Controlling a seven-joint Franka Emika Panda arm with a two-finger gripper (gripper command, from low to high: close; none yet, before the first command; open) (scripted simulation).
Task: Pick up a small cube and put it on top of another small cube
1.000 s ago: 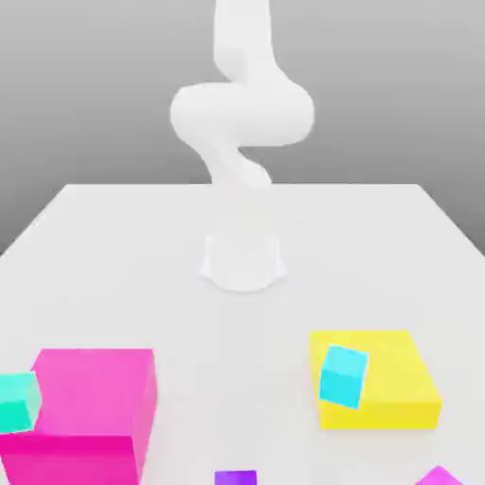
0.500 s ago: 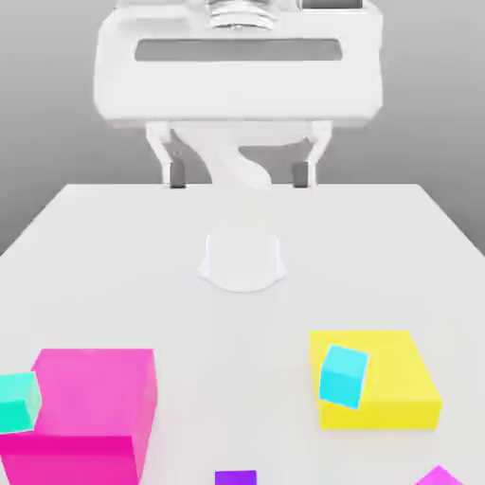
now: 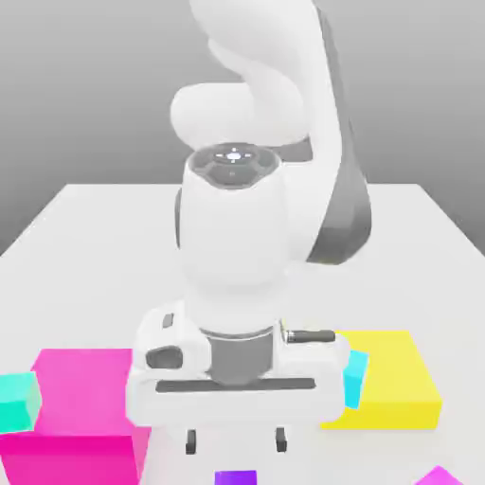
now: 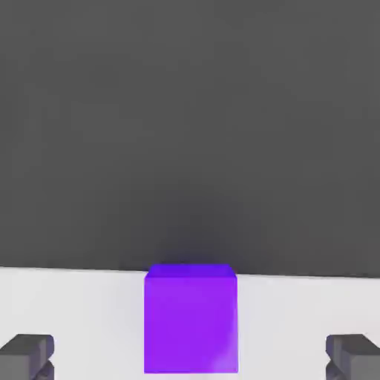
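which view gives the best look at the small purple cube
The hand view: the small purple cube sits whole and centred on the white table, between the open end effector's fingertips. The exterior view catches just its top edge at the frame's bottom, below the end effector.

Smooth matt purple cube point(image 4: 191, 318) on a matt white table point(image 3: 95, 246)

White table point(image 3: 95, 227) — magenta block point(image 3: 80, 407), yellow block point(image 3: 398, 379), small purple cube point(image 3: 235, 477) on it.
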